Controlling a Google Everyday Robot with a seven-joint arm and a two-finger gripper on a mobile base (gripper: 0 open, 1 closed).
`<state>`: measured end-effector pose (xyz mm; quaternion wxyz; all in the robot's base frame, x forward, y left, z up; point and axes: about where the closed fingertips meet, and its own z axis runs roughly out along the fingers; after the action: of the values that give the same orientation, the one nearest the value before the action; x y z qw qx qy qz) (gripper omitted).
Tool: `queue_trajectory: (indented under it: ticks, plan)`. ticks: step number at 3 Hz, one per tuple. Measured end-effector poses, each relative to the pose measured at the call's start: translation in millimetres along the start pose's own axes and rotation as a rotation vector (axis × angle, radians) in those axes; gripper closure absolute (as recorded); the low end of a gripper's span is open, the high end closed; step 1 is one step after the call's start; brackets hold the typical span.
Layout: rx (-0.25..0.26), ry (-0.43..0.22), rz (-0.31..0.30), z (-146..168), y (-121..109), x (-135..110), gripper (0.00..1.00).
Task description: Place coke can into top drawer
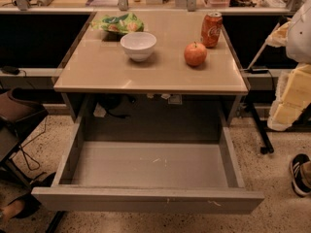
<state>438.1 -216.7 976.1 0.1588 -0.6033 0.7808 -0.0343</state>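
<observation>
The coke can (211,29) stands at the far right corner, the top drawer (146,200) open. Gripper is at the right edge of view, open; next, reach the can.

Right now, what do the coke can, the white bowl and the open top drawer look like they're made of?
Coke can: thin metal, probably aluminium; glossy red print, silvery rim. Bowl: likely glazed ceramic or plastic; smooth white sheen. Top drawer: painted grey metal, seemingly; matte, scuffed floor. The gripper is at the right edge of view.
</observation>
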Motion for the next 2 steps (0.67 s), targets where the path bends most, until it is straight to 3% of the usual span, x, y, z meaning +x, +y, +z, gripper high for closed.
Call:
queue_trajectory:
  ticks: [1, 2]
  plan:
    - [0.000, 0.000, 0.000, 0.0, -0.1, 0.0, 0.00]
    - [0.007, -0.024, -0.007, 0.1, -14.4, -5.3, 0.00]
